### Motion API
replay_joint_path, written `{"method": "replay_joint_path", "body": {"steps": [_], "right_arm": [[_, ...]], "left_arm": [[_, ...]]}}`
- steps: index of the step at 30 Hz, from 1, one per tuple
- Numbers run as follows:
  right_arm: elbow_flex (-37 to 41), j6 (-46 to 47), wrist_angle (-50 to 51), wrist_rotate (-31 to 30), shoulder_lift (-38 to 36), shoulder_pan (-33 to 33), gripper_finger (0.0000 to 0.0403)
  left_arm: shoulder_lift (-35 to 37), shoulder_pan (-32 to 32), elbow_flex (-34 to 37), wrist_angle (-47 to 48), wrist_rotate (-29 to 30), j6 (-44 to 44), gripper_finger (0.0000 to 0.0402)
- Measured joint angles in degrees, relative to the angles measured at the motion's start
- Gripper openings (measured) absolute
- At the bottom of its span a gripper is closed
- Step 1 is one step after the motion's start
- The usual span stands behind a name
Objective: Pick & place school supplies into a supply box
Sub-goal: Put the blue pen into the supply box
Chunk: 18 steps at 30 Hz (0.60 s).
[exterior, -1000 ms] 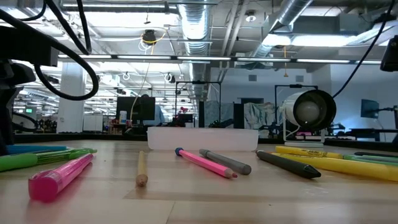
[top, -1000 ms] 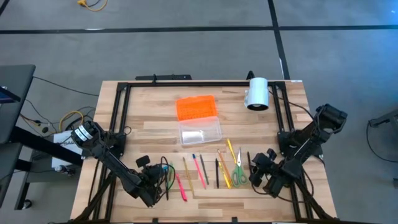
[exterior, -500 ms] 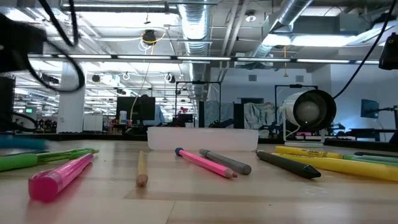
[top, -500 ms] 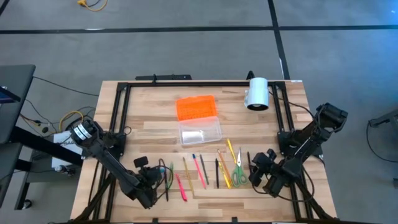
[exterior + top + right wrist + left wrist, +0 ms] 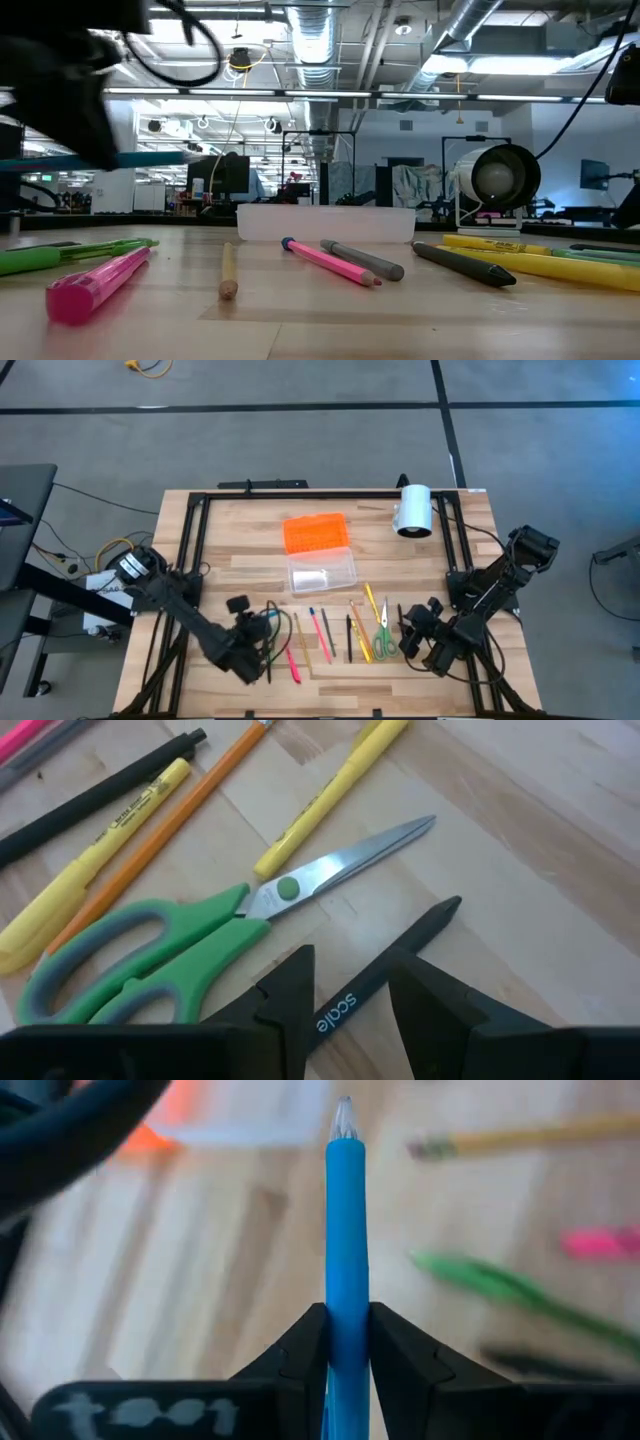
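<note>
The left gripper (image 5: 347,1342) is clamped on a blue pen (image 5: 346,1250), a grip its wrist view and the low view show. From above, it hangs left of the pen row, near of the clear box (image 5: 322,573). The right gripper (image 5: 348,982) stands apart over a black pen (image 5: 385,968) beside the scissors (image 5: 195,942).

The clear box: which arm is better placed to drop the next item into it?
The left arm. Its tool is already shut on a blue pen, lifted off the table, so it only has to carry it to the clear box. The right tool is empty, low over a black pen.
</note>
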<state>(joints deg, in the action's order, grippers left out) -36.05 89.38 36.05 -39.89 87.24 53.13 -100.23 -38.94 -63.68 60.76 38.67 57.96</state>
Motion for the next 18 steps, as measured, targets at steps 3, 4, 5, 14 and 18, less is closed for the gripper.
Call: {"method": "replay_joint_path", "body": {"steps": [3,4,5,14,18], "right_arm": [[0.0,-1.2,0.0,-0.4,0.0,0.0,0.0120],[0.0,-1.3,0.0,-0.5,0.0,0.0,0.0120],[0.0,-1.3,0.1,-0.6,0.0,0.0,0.0120],[0.0,-1.4,0.4,-0.7,0.0,0.0,0.0120],[0.0,-1.4,1.3,-0.7,0.0,0.0,0.0120]], "left_arm": [[0.0,4.9,0.0,-3.4,4.1,-5.9,0.0057],[0.0,6.8,0.0,-5.1,4.9,-8.2,0.0057],[0.0,8.6,0.0,-7.1,5.3,-10.9,0.0057],[0.1,23.6,-0.1,-35.5,-0.7,-41.6,0.0057],[0.1,28.7,-0.1,-43.0,-7.0,-49.4,0.0057]]}}
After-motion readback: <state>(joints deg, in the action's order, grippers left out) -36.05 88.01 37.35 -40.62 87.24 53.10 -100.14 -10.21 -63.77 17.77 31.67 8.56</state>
